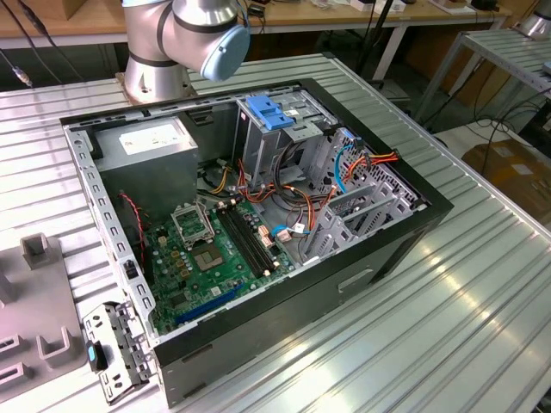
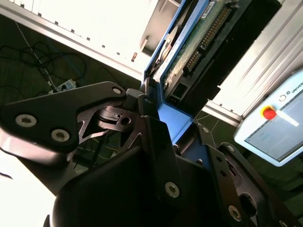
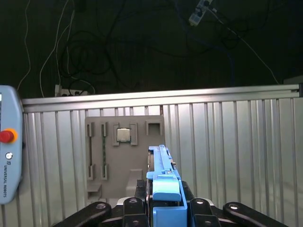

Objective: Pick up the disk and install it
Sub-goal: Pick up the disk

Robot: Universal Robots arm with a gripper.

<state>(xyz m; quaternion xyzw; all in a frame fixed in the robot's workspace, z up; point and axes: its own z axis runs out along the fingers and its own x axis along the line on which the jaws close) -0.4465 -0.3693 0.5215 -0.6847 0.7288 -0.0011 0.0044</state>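
In both wrist views my gripper (image 3: pixel 165 208) (image 2: pixel 158 120) is shut on the disk (image 3: pixel 163 182), which is held on edge between the dark fingers. The disk (image 2: pixel 189 52) is a dark drive in a bright blue carrier, its green circuit board and connector facing the second wrist camera and its blue end tab facing the first. It hangs in the air above the ribbed metal table (image 3: pixel 236 142). In the exterior view the open computer case (image 1: pixel 258 215) lies on the table, with the arm's base joint (image 1: pixel 185 34) behind it.
Inside the case are a motherboard (image 1: pixel 207 249), a power supply (image 1: pixel 151 142), orange and blue cables, and a drive cage topped by a light-blue latch plate (image 1: pixel 271 112). A grey fixture plate (image 3: pixel 124 156) holding a chip lies on the table. A teach pendant (image 2: pixel 274 125) sits nearby.
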